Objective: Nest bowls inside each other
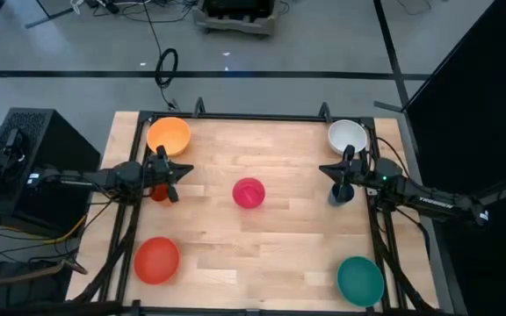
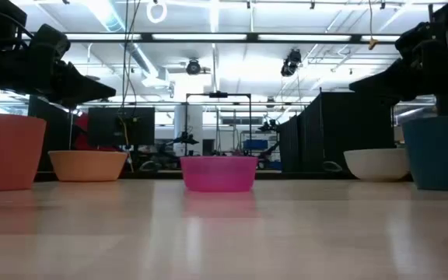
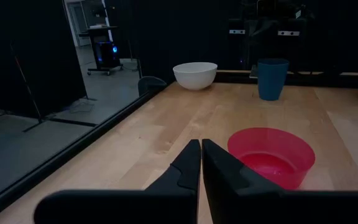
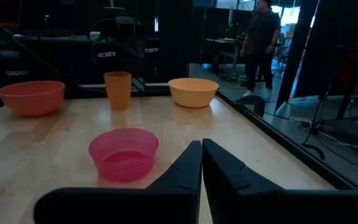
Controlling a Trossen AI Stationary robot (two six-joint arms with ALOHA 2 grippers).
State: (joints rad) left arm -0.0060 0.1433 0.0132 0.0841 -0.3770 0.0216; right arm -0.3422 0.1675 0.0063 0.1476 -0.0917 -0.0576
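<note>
Five bowls: set apart on the surface (image 1: 297,237), none nested.
Pink bowl (image 1: 249,192): at the middle, between both arms.
Orange bowl (image 1: 169,135), white bowl (image 1: 347,135): at the far corners.
Red bowl (image 1: 156,260), teal bowl (image 1: 360,280): at the near corners.
Left pincer (image 1: 179,172): fingers pressed together, empty, held level above the left edge, aimed past the pink bowl.
Right pincer (image 1: 328,170): fingers together, empty, mirrored at the right edge.

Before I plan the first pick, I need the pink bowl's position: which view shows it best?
The high view: the pink bowl sits mid-table, clear of both arms. The low view shows its side only; both wrist views show it whole beyond shut fingers, not its table position.
</note>
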